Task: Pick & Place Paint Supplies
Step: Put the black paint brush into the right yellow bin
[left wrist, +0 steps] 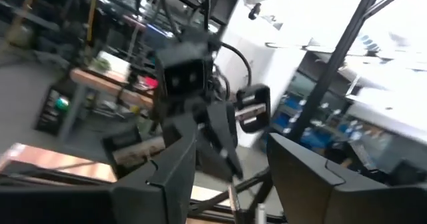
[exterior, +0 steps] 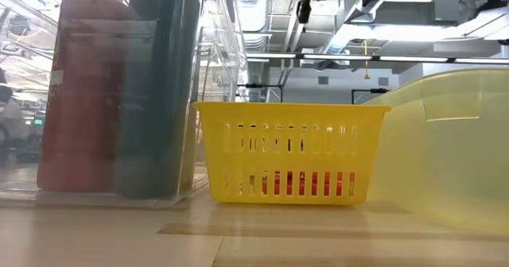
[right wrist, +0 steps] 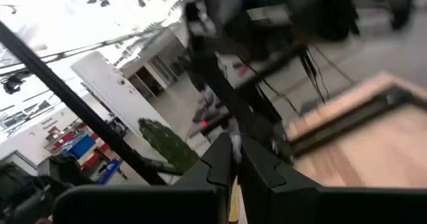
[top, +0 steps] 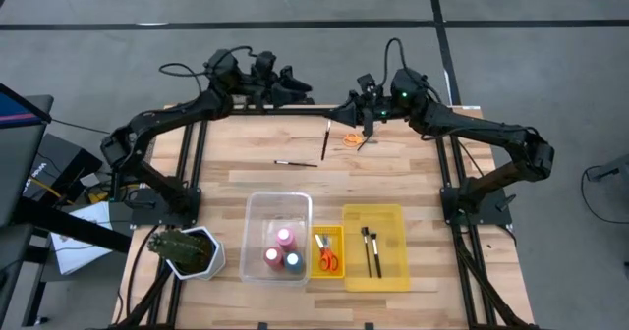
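Most of the sorting looks done, judging from the high view: 3 paint bottles (top: 281, 252) stand in the clear bin (top: 276, 204) at about 6 o'clock on the table, orange-handled scissors (top: 326, 254) lie in the small yellow basket (top: 327, 272) just beside it, and 2 paintbrushes (top: 371, 250) rest in the larger yellow bin (top: 374, 215) toward 5 o'clock. At least 2 items are left on the wood: a brush (top: 295, 162) lying flat near the table's centre and a small orange object (top: 351, 137) at about 12 o'clock, possibly a second pair of scissors, though it is too small to tell. The right gripper (top: 346, 109) is at 12 o'clock near the far edge, and another brush (top: 325, 139) runs down from just below it toward the table; the right wrist view shows its fingers (right wrist: 263, 167) pressed close with a thin yellowish sliver between them, so it probably grips that brush, but I cannot tell for sure. The left gripper (top: 300, 87) is moving at 11 o'clock beyond the far edge, its jaws spread wide and holding nothing.
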Controlling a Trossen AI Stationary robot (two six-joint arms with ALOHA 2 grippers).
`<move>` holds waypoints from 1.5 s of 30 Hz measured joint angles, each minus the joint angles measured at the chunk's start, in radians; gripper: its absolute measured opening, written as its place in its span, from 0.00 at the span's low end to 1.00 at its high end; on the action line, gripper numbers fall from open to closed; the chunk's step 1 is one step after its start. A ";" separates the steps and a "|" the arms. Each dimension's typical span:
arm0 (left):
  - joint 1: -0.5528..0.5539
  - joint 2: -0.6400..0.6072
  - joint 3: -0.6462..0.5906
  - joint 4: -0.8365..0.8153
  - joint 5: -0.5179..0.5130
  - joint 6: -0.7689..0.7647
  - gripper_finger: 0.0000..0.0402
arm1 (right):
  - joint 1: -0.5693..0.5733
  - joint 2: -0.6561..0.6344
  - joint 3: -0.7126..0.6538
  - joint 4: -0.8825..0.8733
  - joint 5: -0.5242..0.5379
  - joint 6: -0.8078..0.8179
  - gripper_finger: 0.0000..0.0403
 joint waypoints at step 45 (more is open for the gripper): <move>0.148 -0.241 0.000 -0.526 -0.050 0.446 0.45 | 0.669 0.000 0.000 -1.084 0.441 0.969 0.02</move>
